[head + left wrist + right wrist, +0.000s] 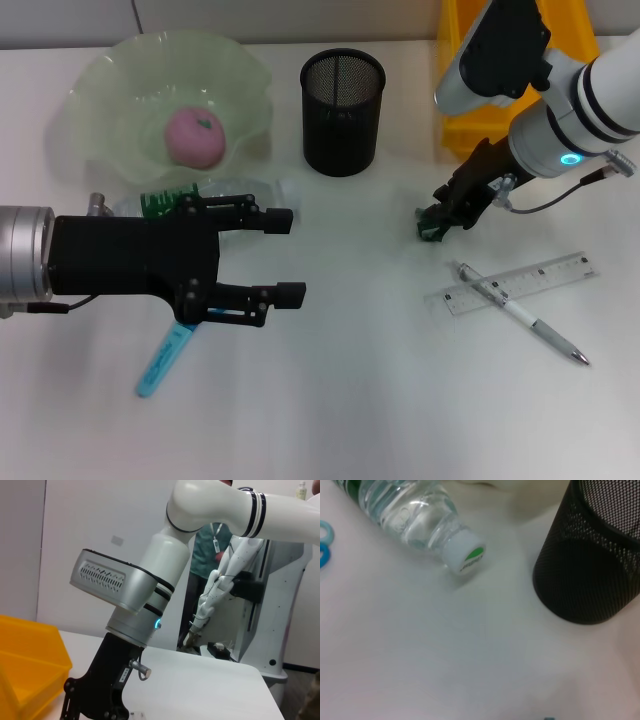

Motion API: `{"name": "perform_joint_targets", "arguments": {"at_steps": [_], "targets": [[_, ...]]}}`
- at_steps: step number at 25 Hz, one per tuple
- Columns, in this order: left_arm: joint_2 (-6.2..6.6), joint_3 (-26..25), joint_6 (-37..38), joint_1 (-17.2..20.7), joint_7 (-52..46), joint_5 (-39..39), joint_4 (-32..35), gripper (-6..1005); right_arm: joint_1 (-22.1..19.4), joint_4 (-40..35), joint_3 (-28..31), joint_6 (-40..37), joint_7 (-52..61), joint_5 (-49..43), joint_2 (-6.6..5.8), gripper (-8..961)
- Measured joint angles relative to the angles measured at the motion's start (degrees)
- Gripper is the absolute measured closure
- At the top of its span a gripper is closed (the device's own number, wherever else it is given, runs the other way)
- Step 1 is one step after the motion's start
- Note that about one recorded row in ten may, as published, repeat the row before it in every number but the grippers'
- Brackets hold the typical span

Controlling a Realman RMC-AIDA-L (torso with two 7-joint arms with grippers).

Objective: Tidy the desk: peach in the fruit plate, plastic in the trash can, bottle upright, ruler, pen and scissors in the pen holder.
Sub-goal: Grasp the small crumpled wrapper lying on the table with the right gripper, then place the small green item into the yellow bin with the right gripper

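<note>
Clearly nearer to the left gripper (292, 255), spread wide open and holding nothing: bottle (205, 196) lying just behind its fingers, long axis roughly parallel to them, cap forward. Right gripper (432, 224) low near ruler (520, 283) and pen (522, 313), opening impossible to tell.

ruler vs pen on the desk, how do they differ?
The ruler is flat, clear and broad with printed marks; the pen is a thin white rod with a dark tip. The ruler runs up toward the right; the pen slants down toward the right, lying across the ruler's left end. Both lie on the desk by the right gripper, outside the pen holder.
</note>
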Motion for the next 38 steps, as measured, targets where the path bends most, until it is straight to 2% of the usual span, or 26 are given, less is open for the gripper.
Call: {"name": "perform_joint_targets", "arguments": {"at_steps": [12, 18, 21, 24, 25, 27, 30, 31, 32, 38], "targets": [[0.05, -1.3, -0.1, 0.0, 0.0, -0.1, -0.1, 204, -0.1, -0.5, -0.2, 0.1, 0.0, -0.1, 0.00, 896], [0.05, -1.3, -0.1, 0.0, 0.0, -0.1, -0.1, 204, -0.5, -1.6, 0.0, 0.0, 0.0, -0.1, 0.04, 954], [0.05, -1.4, -0.1, 0.0, 0.0, -0.1, -0.1, 204, -1.8, -4.4, 0.3, -0.5, 0.1, 0.2, 0.10, 949], [0.04, -2.2, -0.2, 0.0, 0.1, -0.1, -0.1, 204, -4.3, -9.0, 0.4, -0.9, 0.8, 0.7, 0.16, 943], [0.00, -2.6, -0.2, 0.0, 0.2, -0.1, -0.2, 204, -6.4, -12.8, 0.3, -1.5, 1.4, 1.4, 0.18, 941], [-0.02, -2.7, -0.2, 0.1, 0.4, -0.1, -0.2, 204, -7.5, -14.4, 0.3, -1.6, 1.5, 2.2, 0.17, 938], [-0.05, -2.7, -0.1, 0.4, 0.8, -0.6, -0.2, 204, -12.8, -22.1, 0.4, -3.2, 1.1, 9.2, -0.05, 932], [-0.05, -2.7, -0.1, 0.4, 0.8, -0.6, -0.2, 204, -12.8, -22.1, 0.4, -3.2, 1.1, 9.2, -0.05, 930], [-0.05, -2.7, -0.2, 0.5, 1.0, -0.8, -0.2, 204, -15.8, -26.2, 0.4, -3.9, 1.0, 11.7, -0.01, 928], [-0.04, -2.7, -0.2, 0.5, 2.0, -0.9, -0.3, 205, -21.3, -32.1, 0.7, -3.1, 0.0, 16.6, 0.19, 917]]}}
